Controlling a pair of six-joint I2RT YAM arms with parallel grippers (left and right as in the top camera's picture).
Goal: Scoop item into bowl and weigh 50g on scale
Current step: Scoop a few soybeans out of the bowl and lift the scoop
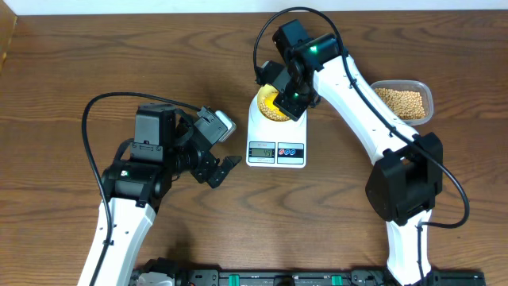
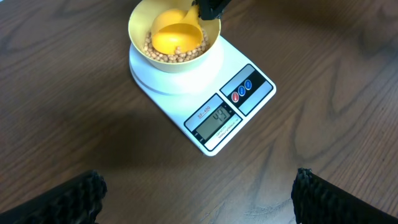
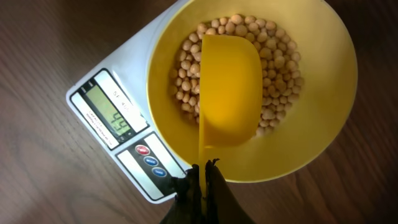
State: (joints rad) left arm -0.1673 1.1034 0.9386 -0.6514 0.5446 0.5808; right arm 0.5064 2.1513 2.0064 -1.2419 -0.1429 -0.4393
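While right jaws pinch scoop (image 3: 229, 93) handle shut, scoop head sits in bowl (image 3: 323, 93) over beans (image 3: 280, 56), long axis straight out from jaws. Bowl on scale (image 2: 186, 99). Tub (image 1: 405, 102) nearer right arm. Left jaws wide, empty, above tabletop (image 2: 62, 93).

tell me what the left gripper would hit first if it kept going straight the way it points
Probably the scale, at its display end, straight ahead of the open left gripper. It tilts down, though, so the fingers might touch the table just short of it; depth is unclear.
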